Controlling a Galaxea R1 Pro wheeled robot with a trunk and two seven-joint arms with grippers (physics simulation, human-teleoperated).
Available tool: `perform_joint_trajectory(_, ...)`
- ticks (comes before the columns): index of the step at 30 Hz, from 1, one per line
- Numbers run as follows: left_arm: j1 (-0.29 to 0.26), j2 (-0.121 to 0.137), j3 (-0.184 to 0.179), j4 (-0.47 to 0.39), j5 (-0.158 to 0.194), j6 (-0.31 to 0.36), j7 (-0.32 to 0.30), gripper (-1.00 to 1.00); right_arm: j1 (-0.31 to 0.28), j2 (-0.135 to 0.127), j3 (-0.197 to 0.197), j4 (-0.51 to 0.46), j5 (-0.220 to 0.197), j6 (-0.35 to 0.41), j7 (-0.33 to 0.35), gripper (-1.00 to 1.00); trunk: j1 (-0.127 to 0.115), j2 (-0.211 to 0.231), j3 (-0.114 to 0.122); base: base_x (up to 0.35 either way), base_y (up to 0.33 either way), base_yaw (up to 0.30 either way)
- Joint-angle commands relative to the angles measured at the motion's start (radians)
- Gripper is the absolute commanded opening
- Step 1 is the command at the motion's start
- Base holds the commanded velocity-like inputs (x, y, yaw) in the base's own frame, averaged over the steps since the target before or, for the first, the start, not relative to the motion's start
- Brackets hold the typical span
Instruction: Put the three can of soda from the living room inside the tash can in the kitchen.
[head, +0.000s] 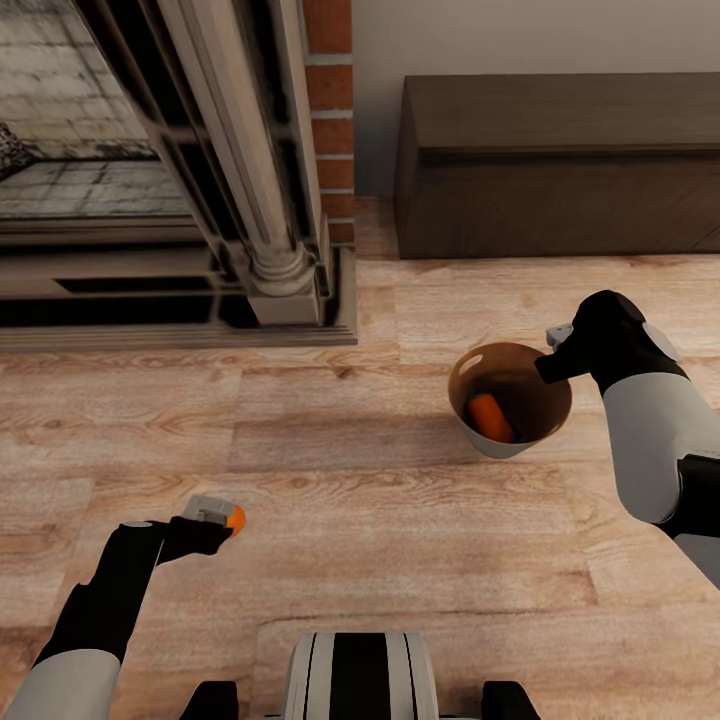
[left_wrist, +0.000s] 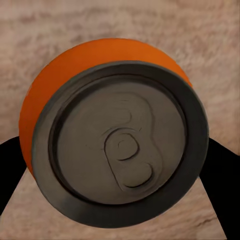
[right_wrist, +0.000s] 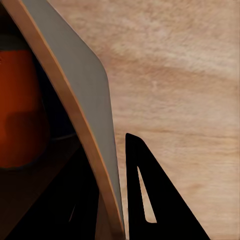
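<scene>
two orange soda cans (head: 235, 519) (head: 491, 417), one bin (head: 497, 446), two hands (head: 215, 522) (head: 553, 352), one fireplace (head: 170, 170), one cabinet (head: 560, 165)

Fireplace and low cabinet on a wood floor
The dark fireplace (head: 150, 170), edged by a brick column (head: 328, 110), stands beside a long brown cabinet (head: 560, 165) against the pale wall (head: 520, 35)

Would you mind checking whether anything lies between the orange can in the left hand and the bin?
Nothing visible does: only bare wood floor separates the orange can in the left hand from the bin, whose rim the right hand grips.
</scene>
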Motion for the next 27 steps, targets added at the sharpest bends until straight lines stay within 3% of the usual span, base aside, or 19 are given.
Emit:
perform_joint_trajectory(1, 0.000, 0.000, 0.001, 0.000, -0.002, -0.002, 0.000, -1.00, 0.000, 0.000, 0.003, 0.000, -0.004, 0.003, 0.002, -1.00, 0.000, 0.000, 0.000, 0.000, 0.000, 0.000)
perform_joint_trajectory(8, 0.000, 0.000, 0.002, 0.000, -0.002, -0.004, 0.000, -1.00, 0.000, 0.003, 0.034, 0.000, -0.005, 0.003, 0.002, -1.00, 0.000, 0.000, 0.000, 0.000, 0.000, 0.000)
perform_joint_trajectory(27, 0.000, 0.000, 0.001, 0.010, -0.003, -0.002, 0.000, -1.00, 0.004, 0.004, 0.038, -0.001, -0.005, 0.003, 0.002, -1.00, -0.009, 0.004, 0.074, 0.000, 0.000, 0.000)
